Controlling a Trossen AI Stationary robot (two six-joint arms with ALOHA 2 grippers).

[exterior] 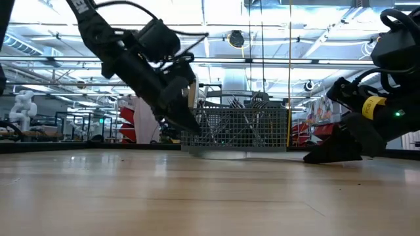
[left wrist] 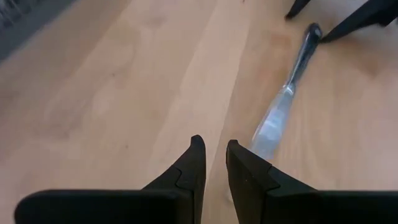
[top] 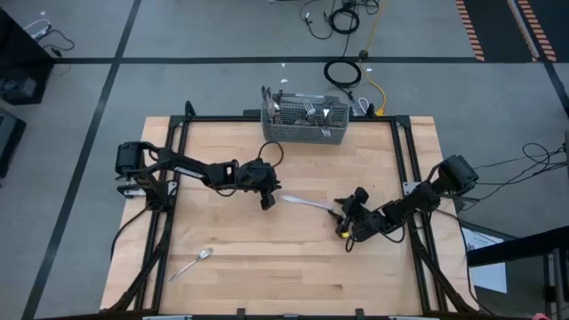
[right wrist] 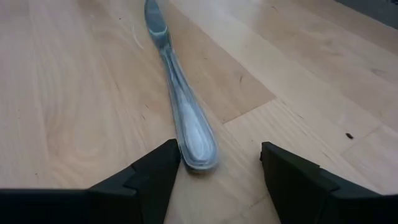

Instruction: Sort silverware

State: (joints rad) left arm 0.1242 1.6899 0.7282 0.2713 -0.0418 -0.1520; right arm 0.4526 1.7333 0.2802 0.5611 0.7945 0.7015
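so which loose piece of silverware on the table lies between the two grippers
The shiny silver table knife, lying between the left gripper and the open right gripper. The silver spoon lies alone, far off near the front edge.

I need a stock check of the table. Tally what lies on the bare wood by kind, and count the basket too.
Table knife, between the two end effectors: 1
Spoon, near the front left: 1
Wire-mesh basket, at the far edge, holding more silverware too tangled to count: 1
Total: 3
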